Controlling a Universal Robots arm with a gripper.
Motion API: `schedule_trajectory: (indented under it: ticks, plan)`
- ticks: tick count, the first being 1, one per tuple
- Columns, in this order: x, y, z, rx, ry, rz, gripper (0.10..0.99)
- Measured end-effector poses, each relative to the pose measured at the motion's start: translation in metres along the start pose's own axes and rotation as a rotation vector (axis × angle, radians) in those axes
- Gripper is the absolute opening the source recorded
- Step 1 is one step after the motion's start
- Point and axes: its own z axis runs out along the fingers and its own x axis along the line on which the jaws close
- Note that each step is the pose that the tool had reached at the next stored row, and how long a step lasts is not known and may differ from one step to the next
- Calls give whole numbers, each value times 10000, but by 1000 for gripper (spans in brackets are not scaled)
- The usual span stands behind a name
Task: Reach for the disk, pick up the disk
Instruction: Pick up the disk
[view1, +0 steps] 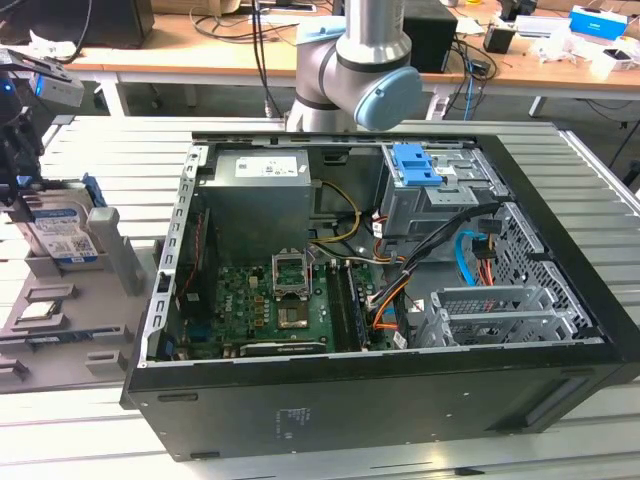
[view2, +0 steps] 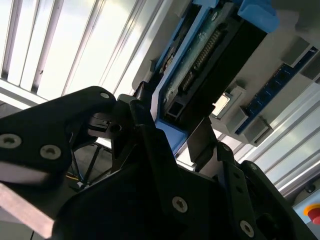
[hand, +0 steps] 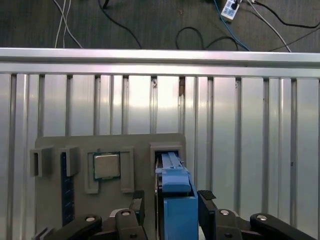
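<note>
At the exterior view's left, my hand (hand: 172, 199), fingers apart, straddles the blue-framed silver-metal rectangular disk (view1: 62, 236); closing off-centre could wedge it in its grey holder (hand: 75, 145).

The disk (view1: 62, 235) was silver with a white-and-blue label; its side frame (hand: 176, 181) was bright blue. Gripper (hand: 171, 199) black. Grey fixture (hand: 142, 142) on the silver, ribbed table (hand: 250, 150). Computer case (view1: 400, 400) black, motherboard (view1: 255, 300) green, cables (view1: 385, 300) orange and yellow.
</note>
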Motion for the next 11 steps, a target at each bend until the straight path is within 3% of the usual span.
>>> schedule_trajectory:
  ticks: [6,7,9,11]
  plan:
    - [-1,0,31,1,3,-66,545]
    - [-1,0,31,1,2,-67,525]
    - [0,-1,31,1,3,-72,365]
    - [-1,0,31,1,3,-72,365]
